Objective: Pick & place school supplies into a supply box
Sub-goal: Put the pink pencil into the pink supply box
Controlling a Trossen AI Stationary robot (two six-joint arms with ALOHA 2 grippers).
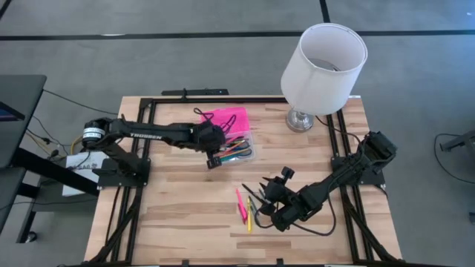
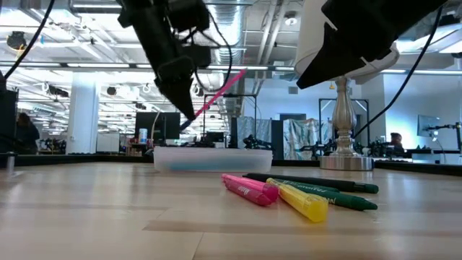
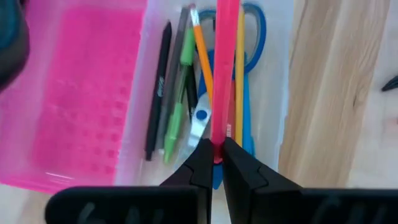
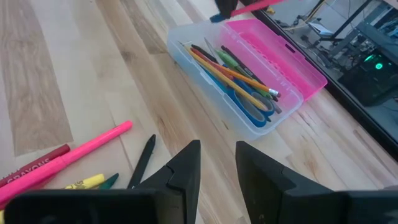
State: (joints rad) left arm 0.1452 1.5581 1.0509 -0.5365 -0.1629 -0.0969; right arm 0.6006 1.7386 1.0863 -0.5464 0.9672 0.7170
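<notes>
Over the box: left gripper clenched on a pink marker, held slanted above the clear base, not yet released.
Supply box: open on the table's far middle, near the lamp; pink lid folded back flat.
Already inside: blue-handled scissors, orange pencil, green pen, dark pen, several more.
Left on table: pink marker, yellow marker, green markers, a dark pen, well apart from the box.
Right gripper: jaws apart, empty, hovering beside that cluster.
Progress (judged): well past halfway; one drop pending, roughly five items remain.
</notes>
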